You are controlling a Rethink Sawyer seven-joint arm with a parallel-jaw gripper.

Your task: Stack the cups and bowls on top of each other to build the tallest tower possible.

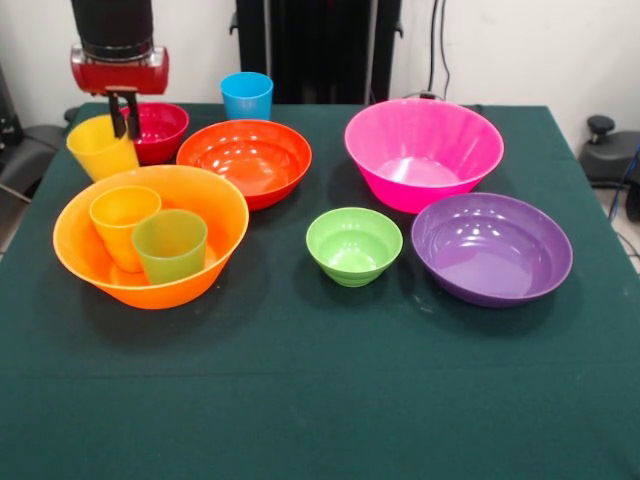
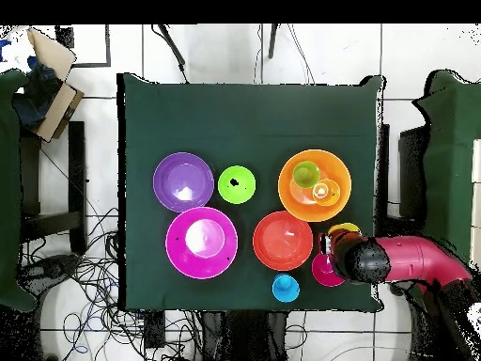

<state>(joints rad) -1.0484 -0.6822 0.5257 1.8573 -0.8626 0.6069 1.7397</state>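
Note:
My gripper (image 1: 125,118) hangs at the back left of the front view, shut on the rim of a tilted yellow cup (image 1: 100,148), which sits just above the table beside the small crimson bowl (image 1: 162,130). In front of them stands the large orange bowl (image 1: 215,205), holding an orange cup (image 1: 122,215) and a green cup (image 1: 170,245) side by side. The overhead view shows the gripper (image 2: 338,244) between the yellow cup (image 2: 345,228) and the crimson bowl (image 2: 325,272). A blue cup (image 1: 247,95) stands alone at the back.
A wide red-orange bowl (image 1: 245,160) sits right of the crimson one. The large pink bowl (image 1: 423,150), purple bowl (image 1: 490,250) and small light green bowl (image 1: 353,245) stand apart on the dark green cloth (image 1: 320,400).

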